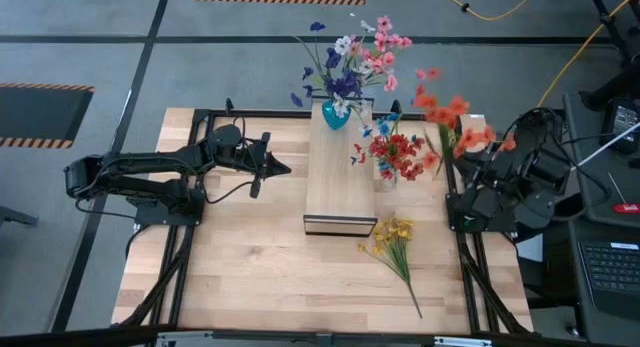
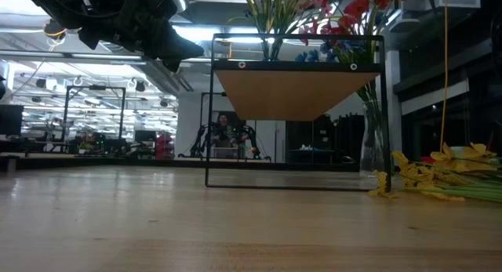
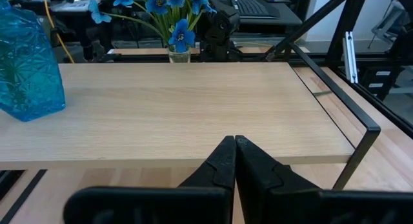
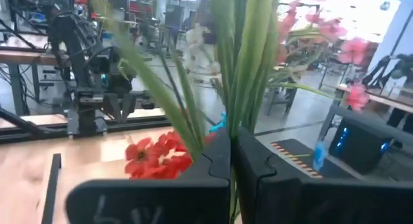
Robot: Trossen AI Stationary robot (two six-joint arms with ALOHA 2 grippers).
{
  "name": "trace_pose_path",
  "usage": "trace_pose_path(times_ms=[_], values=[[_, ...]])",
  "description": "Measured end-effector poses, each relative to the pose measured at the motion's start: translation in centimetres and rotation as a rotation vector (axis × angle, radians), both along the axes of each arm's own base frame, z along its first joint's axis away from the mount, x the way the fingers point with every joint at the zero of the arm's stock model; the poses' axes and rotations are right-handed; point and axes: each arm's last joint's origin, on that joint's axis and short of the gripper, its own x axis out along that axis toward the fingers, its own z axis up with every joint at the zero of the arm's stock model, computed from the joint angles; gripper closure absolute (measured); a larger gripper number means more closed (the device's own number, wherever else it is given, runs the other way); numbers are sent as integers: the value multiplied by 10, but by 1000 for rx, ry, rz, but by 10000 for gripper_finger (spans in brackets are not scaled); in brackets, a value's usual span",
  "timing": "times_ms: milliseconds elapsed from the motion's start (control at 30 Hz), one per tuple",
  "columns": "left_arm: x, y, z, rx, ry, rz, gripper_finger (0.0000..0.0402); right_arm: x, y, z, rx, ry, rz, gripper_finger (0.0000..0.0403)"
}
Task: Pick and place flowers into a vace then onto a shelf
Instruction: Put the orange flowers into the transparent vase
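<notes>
The shelf (image 1: 340, 182) stands mid-table. A blue vase (image 1: 335, 115) with pink, blue and white flowers (image 1: 355, 57) stands on the shelf's far end. A clear vase (image 1: 386, 179) with red and blue flowers (image 1: 398, 152) stands on the table at the shelf's right side. A yellow sprig (image 1: 392, 237) lies flat on the table nearer the front. My right gripper (image 1: 462, 157) is raised right of the clear vase, shut on an orange sprig (image 1: 450, 112). My left gripper (image 1: 282, 169) is shut on nothing and hovers left of the shelf, above its top (image 3: 181, 108). My right gripper holds the orange sprig by its bundle of green stems (image 4: 242, 101), pinched between the two fingers (image 4: 213, 159), which lie across the stems. The sprig is lifted clear of the table, its blooms (image 4: 352, 53) spreading beyond the fingers.
Black frame rails (image 1: 195, 177) run along the table's left and right sides. Bare tabletop (image 1: 260, 257) lies in front of the shelf and left of it. A keyboard and other gear (image 1: 610, 267) sit beyond the table's right edge.
</notes>
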Motion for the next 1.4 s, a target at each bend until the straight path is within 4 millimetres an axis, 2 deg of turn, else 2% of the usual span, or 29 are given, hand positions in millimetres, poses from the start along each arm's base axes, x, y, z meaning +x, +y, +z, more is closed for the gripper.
trace_pose_path(times_ms=[167,367,533,833,1067,1233,1400], values=[[0,0,0,0,0,0,399,-3,-9,2,44,-33,-34,403],[0,0,0,0,0,0,397,3,1,-36,24,-14,-29,403],[0,0,0,0,0,0,399,1,-2,-66,30,-18,-29,403],[0,0,1,6,-14,0,397,-1,-6,-91,47,-28,-29,403],[1,0,5,21,-49,0,399,-5,-10,-78,52,-32,-16,403],[1,0,5,28,-49,-2,397,-8,-8,-68,62,-2,65,403],[1,1,5,31,-49,-2,400,-10,0,-42,42,20,158,403]])
